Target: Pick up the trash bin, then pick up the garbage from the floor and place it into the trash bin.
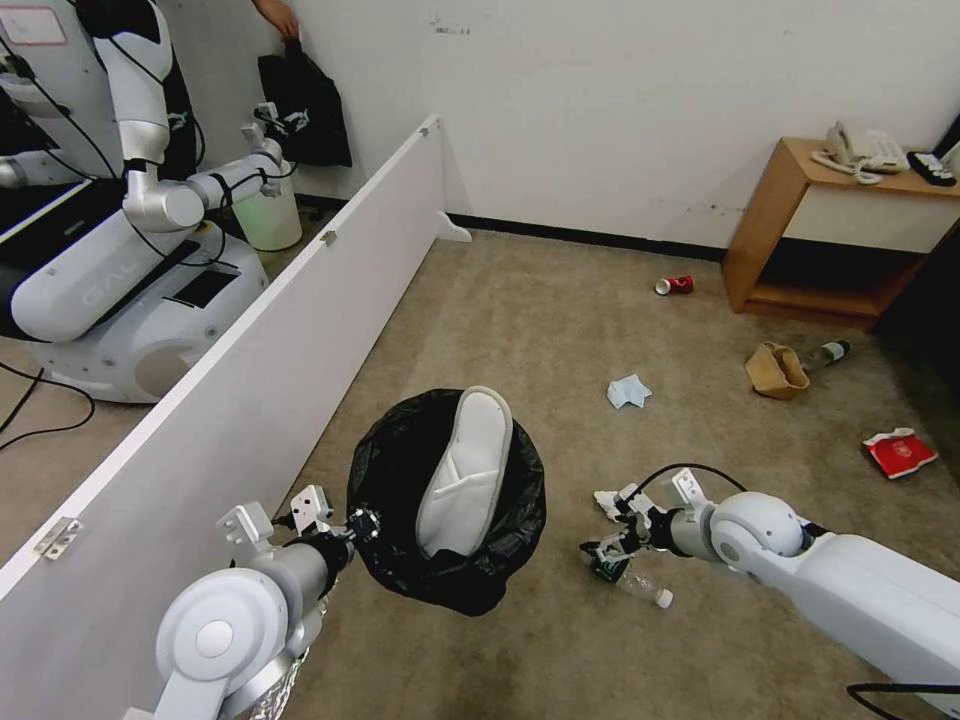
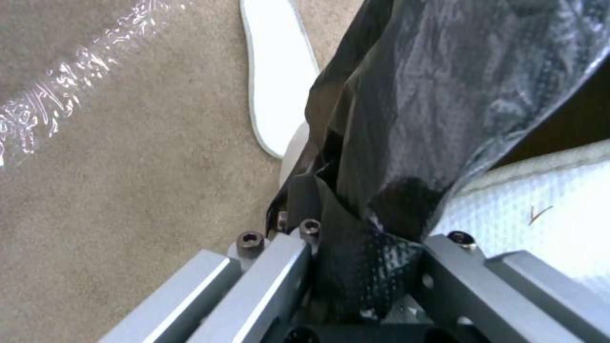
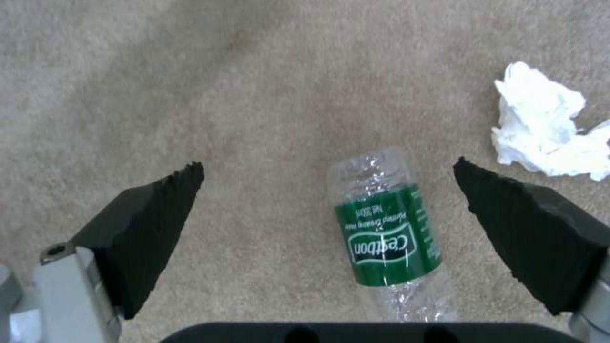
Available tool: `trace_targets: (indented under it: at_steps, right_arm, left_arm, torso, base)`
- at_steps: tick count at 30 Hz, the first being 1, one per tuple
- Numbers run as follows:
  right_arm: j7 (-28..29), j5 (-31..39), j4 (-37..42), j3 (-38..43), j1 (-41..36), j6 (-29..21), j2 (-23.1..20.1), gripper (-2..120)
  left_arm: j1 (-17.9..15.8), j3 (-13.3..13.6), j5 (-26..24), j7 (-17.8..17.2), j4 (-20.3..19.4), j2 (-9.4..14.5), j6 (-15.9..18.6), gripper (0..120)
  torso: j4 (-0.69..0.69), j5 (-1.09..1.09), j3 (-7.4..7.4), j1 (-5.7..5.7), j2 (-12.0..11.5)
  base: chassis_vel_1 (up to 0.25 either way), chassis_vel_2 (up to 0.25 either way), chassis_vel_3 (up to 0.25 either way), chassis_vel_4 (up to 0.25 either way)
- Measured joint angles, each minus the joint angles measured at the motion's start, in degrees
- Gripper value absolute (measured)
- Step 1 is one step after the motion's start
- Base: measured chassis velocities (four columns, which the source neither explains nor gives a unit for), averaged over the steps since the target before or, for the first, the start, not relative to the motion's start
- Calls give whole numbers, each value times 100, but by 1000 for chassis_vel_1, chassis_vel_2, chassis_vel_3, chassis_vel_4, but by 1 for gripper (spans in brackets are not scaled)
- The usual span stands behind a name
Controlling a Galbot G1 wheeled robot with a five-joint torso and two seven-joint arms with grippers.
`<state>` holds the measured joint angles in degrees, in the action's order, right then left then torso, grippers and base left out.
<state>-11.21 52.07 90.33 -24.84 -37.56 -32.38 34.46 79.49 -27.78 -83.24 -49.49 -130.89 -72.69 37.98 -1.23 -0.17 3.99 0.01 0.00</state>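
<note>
**Bin held in left gripper; right gripper spread over green-label bottle**

Left gripper (image 1: 362,524): clenched on the rim of the trash bin (image 1: 390,480), pinching the black garbage bag (image 2: 407,109) where it folds over the edge. Left wrist view shows bag film bunched between the metal fingers (image 2: 273,267). Bin sits in front of the robot, beside the white partition board (image 1: 250,400); whether it rests on the carpet or is lifted, cannot tell.

Bin contents: one white slipper (image 1: 468,470) standing on end, heel above the rim, leaning against the inner wall. The left wrist view shows a second white sole (image 2: 276,81) lying on the carpet just beside the bin.

Right gripper (image 1: 612,527): fingers released, spread wide, black pads (image 3: 149,224) on either side of a clear plastic bottle (image 3: 388,238) with a green label. Bottle lies on its side on the carpet, between the pads, not touched by either. Crumpled white tissue (image 3: 546,128) lies near it, just outside one pad.

Remaining litter, well apart from the bin toward the wooden side table (image 1: 790,200): light-blue face mask (image 1: 628,391), red can (image 1: 675,285), brown paper bag (image 1: 775,370) with another bottle (image 1: 828,352) just beside it, red packet (image 1: 899,451).
</note>
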Motion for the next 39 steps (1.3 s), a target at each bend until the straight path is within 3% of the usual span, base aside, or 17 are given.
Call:
trace_targets:
  at_steps: [21,39]
  right_arm:
    - [-144,-384,-436,-168,-154,77,121,100]
    - [-187,-697,-1095,-98,-243,227,546,100]
  left_arm:
    - [35,-82,17,67,52,19,-20,0]
    - [161,-133,170,150,52,-10,-43,0]
  torso:
    - [0,1,0,0,0]
    - [0,0,0,0,0]
  base:
    - [0,0,0,0]
    - [0,0,0,0]
